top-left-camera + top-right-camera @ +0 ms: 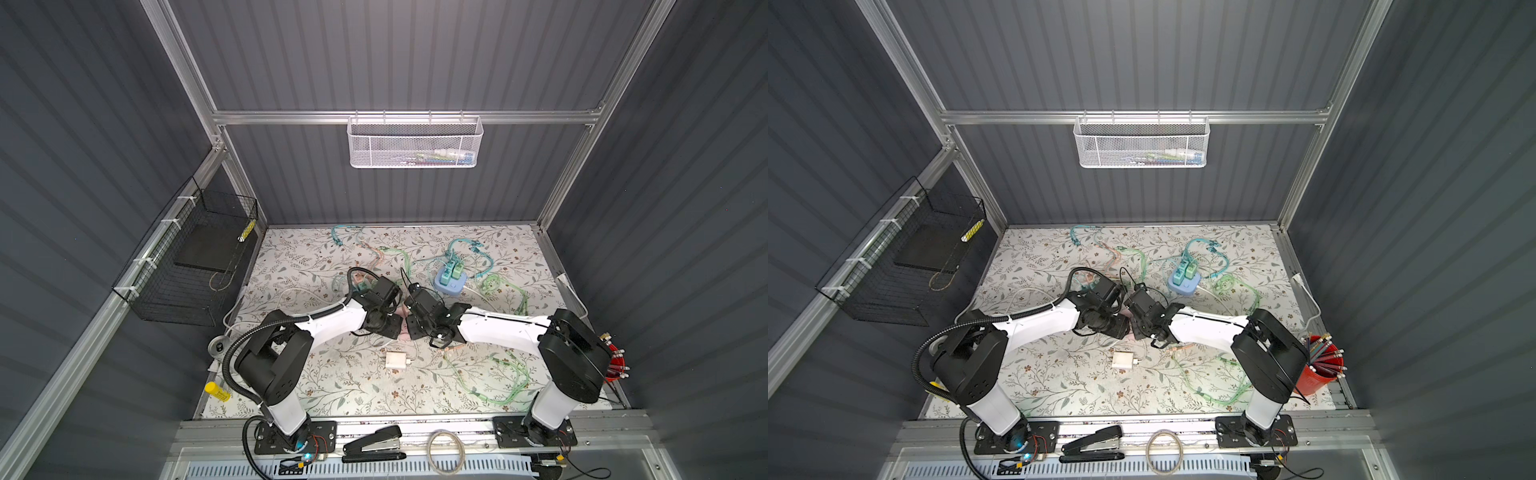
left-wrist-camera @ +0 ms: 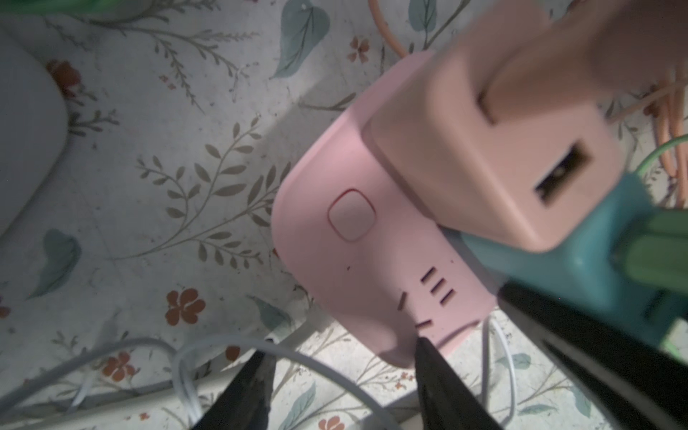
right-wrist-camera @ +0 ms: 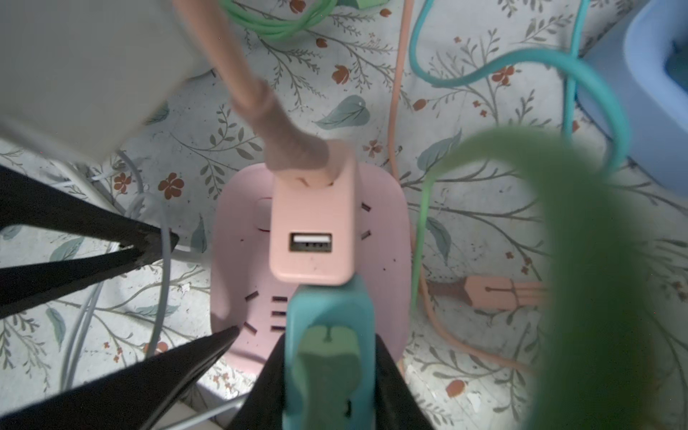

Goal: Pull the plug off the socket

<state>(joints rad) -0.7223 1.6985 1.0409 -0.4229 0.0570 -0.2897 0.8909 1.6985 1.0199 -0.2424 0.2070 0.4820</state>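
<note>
Both top views: high overhead, facing down toward 12 o'clock, far; each holds the whole table. Wrist cameras: very near, from 9 and 3 o'clock, sharing pink socket, teal plug.

Light: your worktop is evenly lit from above; walls look dim.
Shadows: soft on the worktop.
Focus: your right wrist view blurs the green cable.

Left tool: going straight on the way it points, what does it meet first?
Probably the pink socket strip: one fingertip of the left tool sits at its near end; the other would pass beside it, over the white cable. Depth is unclear.
</note>
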